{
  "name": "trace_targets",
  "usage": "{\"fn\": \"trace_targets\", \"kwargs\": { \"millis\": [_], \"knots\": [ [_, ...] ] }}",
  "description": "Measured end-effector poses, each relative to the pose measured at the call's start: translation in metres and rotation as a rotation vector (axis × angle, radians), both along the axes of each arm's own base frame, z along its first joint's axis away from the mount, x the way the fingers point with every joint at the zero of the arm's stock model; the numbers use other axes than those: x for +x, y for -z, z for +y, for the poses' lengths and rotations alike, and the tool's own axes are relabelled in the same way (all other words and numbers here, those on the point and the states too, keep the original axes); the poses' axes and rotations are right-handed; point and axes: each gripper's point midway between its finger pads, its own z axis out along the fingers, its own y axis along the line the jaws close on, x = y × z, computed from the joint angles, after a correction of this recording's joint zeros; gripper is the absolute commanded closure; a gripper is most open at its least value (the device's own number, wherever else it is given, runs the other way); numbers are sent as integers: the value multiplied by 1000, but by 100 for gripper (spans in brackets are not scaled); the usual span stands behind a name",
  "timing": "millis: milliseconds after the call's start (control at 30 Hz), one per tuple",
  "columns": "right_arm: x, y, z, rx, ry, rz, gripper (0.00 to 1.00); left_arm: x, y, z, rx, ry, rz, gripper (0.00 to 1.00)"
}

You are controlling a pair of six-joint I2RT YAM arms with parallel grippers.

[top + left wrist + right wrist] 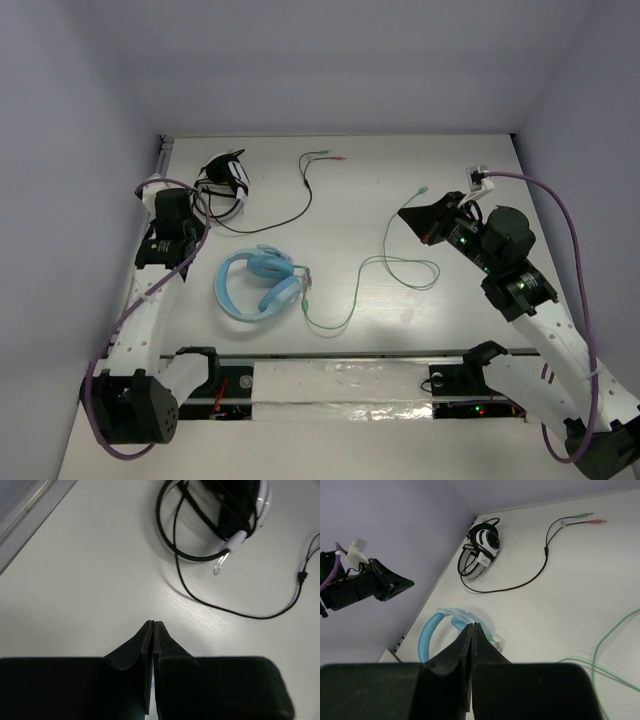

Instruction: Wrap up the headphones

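On the surface, light blue headphones (258, 283) lie, pale green cable (358, 285) sprawled loose; both jaws are closed and empty, so open one before gathering cable.

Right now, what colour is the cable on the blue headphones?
The cable is pale green; top external view.

The white table (400, 170) is carrying two headsets. The light blue headphones (258, 283) are lying near its front edge, their pale green cable (386, 240) trailing loose to the right. The black and white headphones (225, 185) are sitting at the back left, their dark cable (530, 582) snaking rightward.
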Motion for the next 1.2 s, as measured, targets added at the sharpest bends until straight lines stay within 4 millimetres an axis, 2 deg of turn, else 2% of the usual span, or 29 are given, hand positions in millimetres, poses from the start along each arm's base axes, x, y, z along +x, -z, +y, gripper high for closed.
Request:
{"fn": "trace_targets", "kwargs": {
  "millis": [33, 67, 133, 167, 233, 267, 367, 400, 500, 667, 800, 1033, 1200],
  "knots": [
    [0, 0, 0, 0, 0, 0, 100, -1, 5, 10, -4, -25, 20, 100],
    [0, 0, 0, 0, 0, 0, 100, -3, 9, 22, -6, -55, 34, 93],
    [0, 0, 0, 0, 0, 0, 100, -7, 13, 47, -2, -115, 56, 86],
    [0, 1, 0, 0, -1, 1, 100, -9, 16, 56, 1, -139, 67, 78],
    [0, 5, 1, -4, -4, 9, 98, -11, 24, 61, 6, -136, 98, 77],
    [-1, 7, 1, -6, -6, 13, 95, -11, 29, 59, 3, -124, 114, 70],
    [-1, 8, 2, -5, -11, 16, 78, -9, 42, 40, -30, -37, 157, 56],
    [-1, 7, 2, -5, -12, 15, 69, -10, 43, 32, -40, -8, 165, 56],
    [0, 10, 3, -10, -19, 20, 59, -15, 45, 11, -43, 57, 204, 56],
    [5, 19, 6, -21, -24, 51, 57, -30, 39, -39, -27, 197, 244, 53],
    [4, 18, 7, -21, -26, 50, 55, -37, 42, -39, -25, 194, 290, 58],
    [1, 15, 5, -16, -26, 39, 55, -46, 86, -45, -38, 231, 486, 55],
    [-1, 12, 4, -13, -26, 31, 54, -50, 103, -46, -38, 249, 563, 50]
  ]
}}
